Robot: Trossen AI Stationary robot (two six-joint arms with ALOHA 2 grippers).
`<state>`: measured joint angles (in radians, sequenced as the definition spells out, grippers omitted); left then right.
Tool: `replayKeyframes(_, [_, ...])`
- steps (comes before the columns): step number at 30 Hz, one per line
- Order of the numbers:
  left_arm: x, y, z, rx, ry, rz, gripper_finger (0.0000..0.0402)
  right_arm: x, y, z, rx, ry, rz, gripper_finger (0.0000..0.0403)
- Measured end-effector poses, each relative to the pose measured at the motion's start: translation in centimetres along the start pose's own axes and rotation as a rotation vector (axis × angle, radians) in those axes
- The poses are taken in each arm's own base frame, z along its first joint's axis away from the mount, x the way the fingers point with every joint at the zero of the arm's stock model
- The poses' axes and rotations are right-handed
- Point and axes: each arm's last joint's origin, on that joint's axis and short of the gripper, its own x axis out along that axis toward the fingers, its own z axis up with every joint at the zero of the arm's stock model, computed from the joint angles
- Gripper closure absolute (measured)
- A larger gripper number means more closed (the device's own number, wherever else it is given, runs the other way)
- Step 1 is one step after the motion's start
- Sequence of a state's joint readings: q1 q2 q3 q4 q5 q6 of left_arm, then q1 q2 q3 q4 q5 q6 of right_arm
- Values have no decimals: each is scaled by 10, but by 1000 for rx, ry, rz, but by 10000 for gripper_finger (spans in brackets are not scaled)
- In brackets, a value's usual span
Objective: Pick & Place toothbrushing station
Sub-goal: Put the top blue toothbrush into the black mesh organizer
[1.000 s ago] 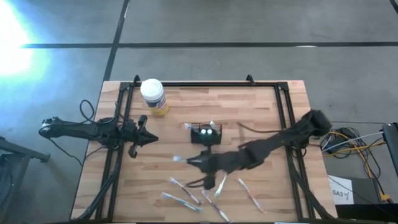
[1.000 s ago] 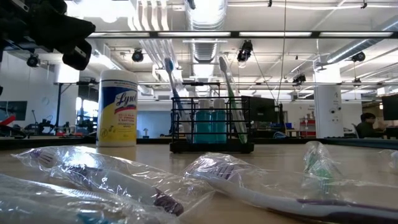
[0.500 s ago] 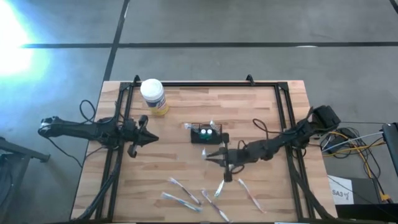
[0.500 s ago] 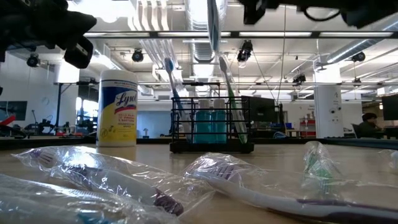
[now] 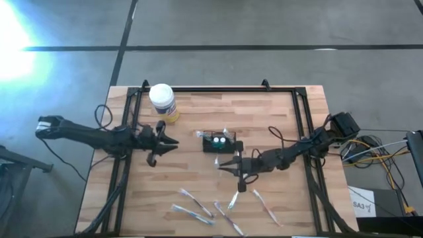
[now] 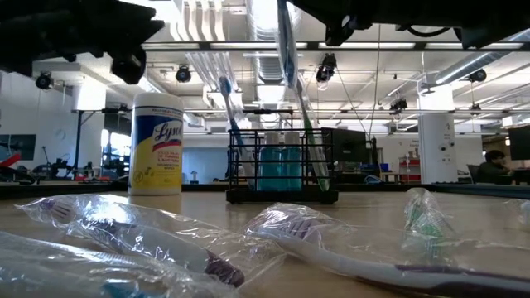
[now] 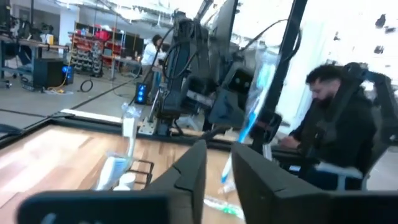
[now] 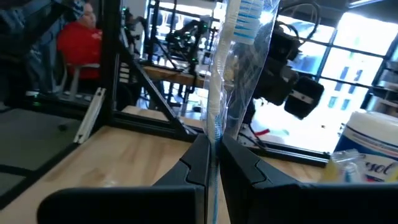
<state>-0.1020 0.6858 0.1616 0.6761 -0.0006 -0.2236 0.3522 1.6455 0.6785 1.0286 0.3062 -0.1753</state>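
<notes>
- The toothbrushing station [image 5: 219, 142] — a small black rack — stands near the middle of the surface [image 5: 277, 112]. In the low view it [image 6: 282, 165] already has two toothbrushes standing up in it and blue-green bottles inside.
- So part of the job looks done, but not all of it.
- The right hand [image 5: 228, 164] is just beside the station, on the side away from the white-lidded jar [image 5: 162, 101]. Its fingers [image 8: 198, 163] are pinched tight on a wrapped toothbrush [image 8: 225, 74], which sticks straight up out of them.
- In the low view that toothbrush [image 6: 286, 50] hangs above the rack, a little tilted. It is not inside yet.
- My guess is that this brush goes in next — it must come down into a free slot without bumping the two brushes already there.
- The left hand [image 5: 166, 142] is over the surface between the jar and the station, apart from both. Its fingers [image 7: 193, 171] have a small gap between them and nothing in it.
- More wrapped toothbrushes [image 5: 198, 203] lie flat on the surface, well apart from the station. I count about five, but the clear wrap makes them hard to tell apart.
- These are what is left to do, so the task looks less than halfway along.
</notes>
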Motion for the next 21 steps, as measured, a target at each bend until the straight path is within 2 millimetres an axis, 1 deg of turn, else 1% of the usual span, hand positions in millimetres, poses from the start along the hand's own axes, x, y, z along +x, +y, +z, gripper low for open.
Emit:
replayKeyframes(3, [10,0,-1,33,28,5,274,0,-2,0,7,2,-13,385])
replayKeyframes(5, [19,-1,2,76,26,-18,249,1,-3,0,7,2,-19,385])
replayKeyframes(8, [32,-3,5,122,40,-56,226,2,-4,1,13,-1,-20,385])
replayKeyframes(13, [56,-7,18,121,28,-83,223,3,-8,0,19,1,-35,385])
replayKeyframes(19, [84,-8,21,140,63,-112,230,3,-11,-1,42,8,-76,385])
replayKeyframes(21, [92,-8,17,151,85,-107,232,3,-11,-1,41,11,-91,385])
